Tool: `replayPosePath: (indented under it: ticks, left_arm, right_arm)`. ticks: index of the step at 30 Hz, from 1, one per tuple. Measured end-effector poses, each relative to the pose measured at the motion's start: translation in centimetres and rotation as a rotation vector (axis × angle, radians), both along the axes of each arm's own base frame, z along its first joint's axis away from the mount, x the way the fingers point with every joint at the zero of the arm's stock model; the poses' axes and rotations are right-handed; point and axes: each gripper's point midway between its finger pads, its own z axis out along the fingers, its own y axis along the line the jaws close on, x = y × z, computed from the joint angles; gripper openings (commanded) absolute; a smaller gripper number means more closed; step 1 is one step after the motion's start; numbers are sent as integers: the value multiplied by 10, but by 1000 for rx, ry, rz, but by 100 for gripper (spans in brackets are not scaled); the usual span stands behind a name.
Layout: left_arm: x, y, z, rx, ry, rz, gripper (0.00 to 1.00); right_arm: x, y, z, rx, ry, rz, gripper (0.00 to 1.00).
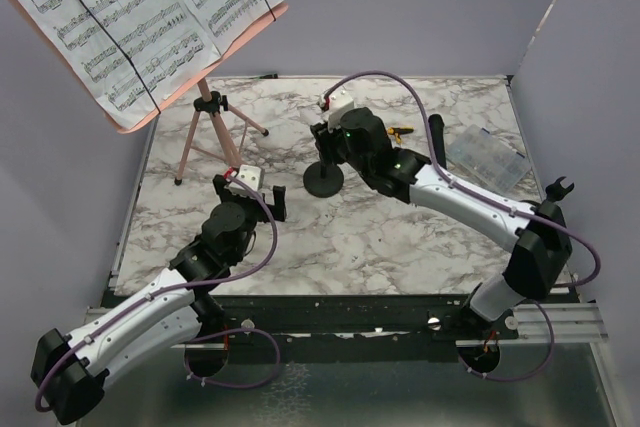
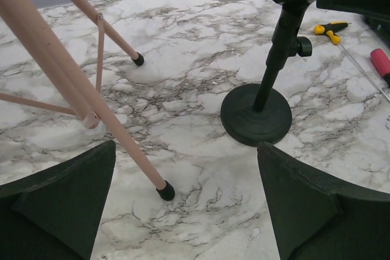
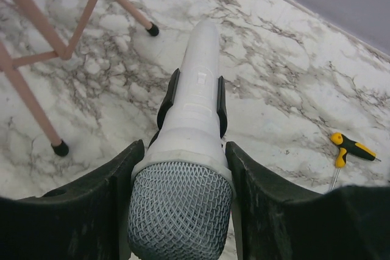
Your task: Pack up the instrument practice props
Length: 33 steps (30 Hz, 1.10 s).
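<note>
Right gripper [image 3: 184, 147] clamped on the white microphone [image 3: 200, 71] just below its mesh head. It sits in the clip of the black stand [image 2: 256, 115], mid-table. Left gripper [image 2: 186, 147] wide open, empty, raised, with a pink tripod [image 2: 116, 127] foot close in front. Yellow-handled tool [image 3: 352, 148] and clear box [image 1: 487, 155] off to the right.

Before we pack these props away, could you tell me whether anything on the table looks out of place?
The black microphone lies flat near the clear box, out of any holder, whereas the white microphone sits clipped in its round-based holder. Nothing looks spilled or damaged.
</note>
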Motion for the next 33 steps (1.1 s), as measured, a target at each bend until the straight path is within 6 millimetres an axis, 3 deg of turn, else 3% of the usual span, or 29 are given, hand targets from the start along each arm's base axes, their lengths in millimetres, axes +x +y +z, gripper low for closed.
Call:
replayPosePath:
  ticks: [8,18,27,33]
  left_arm:
    - [-4,-36,3,44,-33,-211,99]
    - [-16,-81,-3,84,-26,-469,99]
    - [-11,-116,-28,-43,82,-526,97]
    - [-7,-135,-24,-145,75,-516,93]
  right_arm:
    - [-51,-10,4,11,9,267,1]
    - [-101,-31,3,50,-12,445,1]
    - [-109,-32,3,106,-32,475,1]
    - [-110,-32,3,129,-34,471,1]
